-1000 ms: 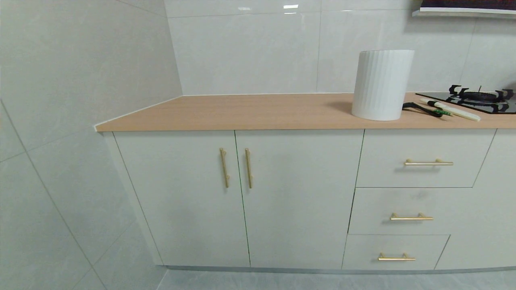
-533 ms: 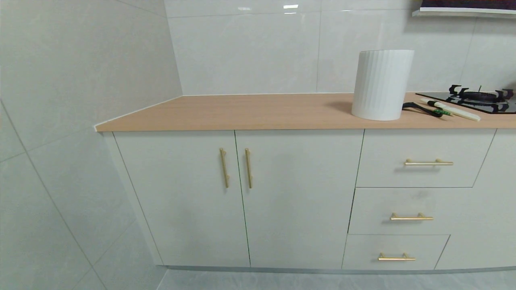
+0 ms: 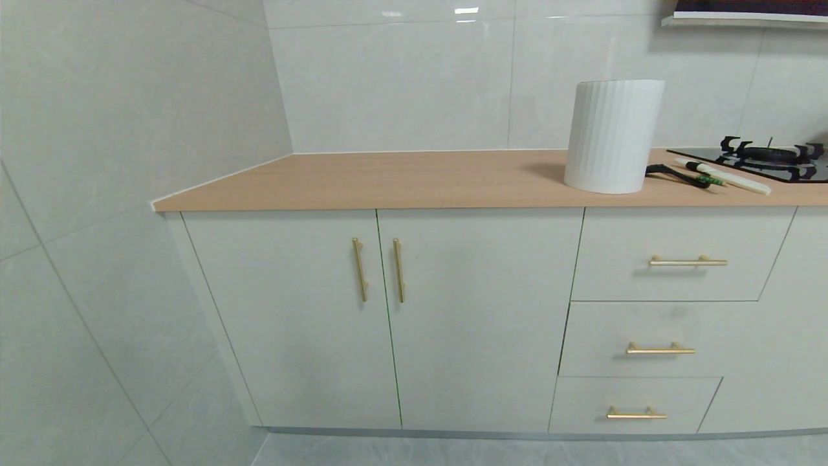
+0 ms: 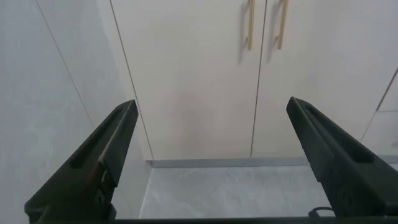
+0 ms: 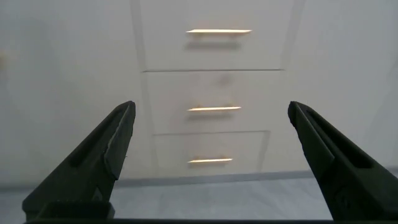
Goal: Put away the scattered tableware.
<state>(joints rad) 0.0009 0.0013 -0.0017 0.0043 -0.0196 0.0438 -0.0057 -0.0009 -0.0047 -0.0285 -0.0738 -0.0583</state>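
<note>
On the wooden countertop (image 3: 401, 181) stands a tall white ribbed holder (image 3: 611, 136). Just right of it lie scattered utensils: a black-handled one (image 3: 676, 173) and a cream-handled one with green and black marks (image 3: 728, 177). My left gripper (image 4: 211, 112) is open, low before the cabinet doors (image 4: 261, 81), nothing between its fingers (image 4: 102, 162). My right gripper (image 5: 211, 115) is open too, facing the stack of drawers (image 5: 214, 93), holding nothing.
A black gas hob (image 3: 766, 158) sits at the counter's right end. Below are two cabinet doors with gold handles (image 3: 378, 268) and three drawers with gold handles (image 3: 687, 261). A tiled wall (image 3: 97, 194) closes the left side. Grey floor (image 4: 230, 193) lies in front.
</note>
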